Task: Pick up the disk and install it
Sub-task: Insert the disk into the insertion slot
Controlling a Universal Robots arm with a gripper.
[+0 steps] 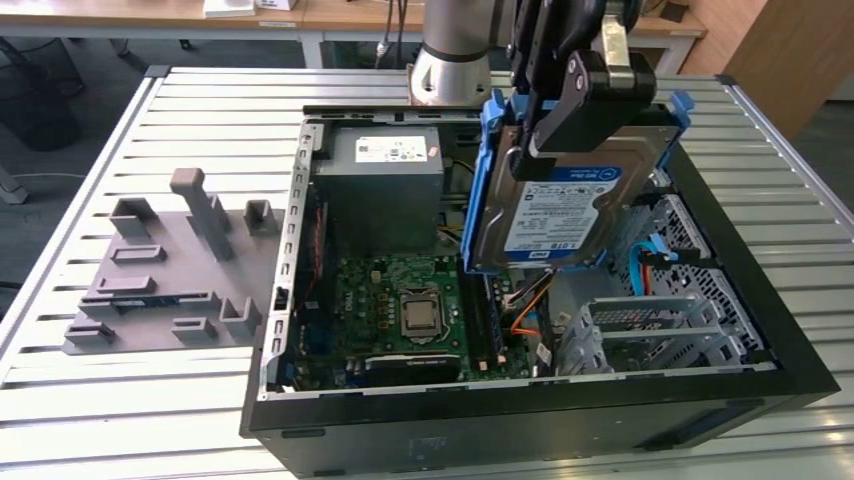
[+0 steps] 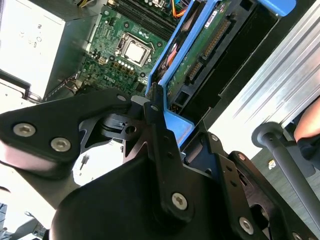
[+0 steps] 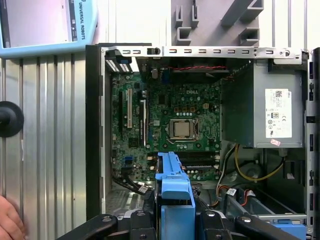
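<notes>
The disk (image 1: 558, 218), a silver drive with a white-and-blue label in a blue plastic carrier, hangs tilted on edge above the open computer case (image 1: 747, 330). My gripper (image 1: 567, 128) is shut on the carrier's upper end and holds the disk over the case's middle right. In the second wrist view the black fingers (image 2: 153, 112) clamp the blue carrier (image 2: 176, 126), and the disk's green circuit side (image 2: 200, 57) faces the camera. The first wrist view has the carrier's blue edge (image 3: 175, 192) between the fingers, above the motherboard (image 3: 170, 125).
Inside the case sit a grey power supply (image 1: 378, 170), the motherboard (image 1: 400, 300) and a metal drive cage (image 1: 661, 330) with orange and blue cables. A grey fixture plate (image 1: 167, 270) lies on the slatted table at the exterior view's left. A person's hand (image 3: 7, 222) is at the table edge.
</notes>
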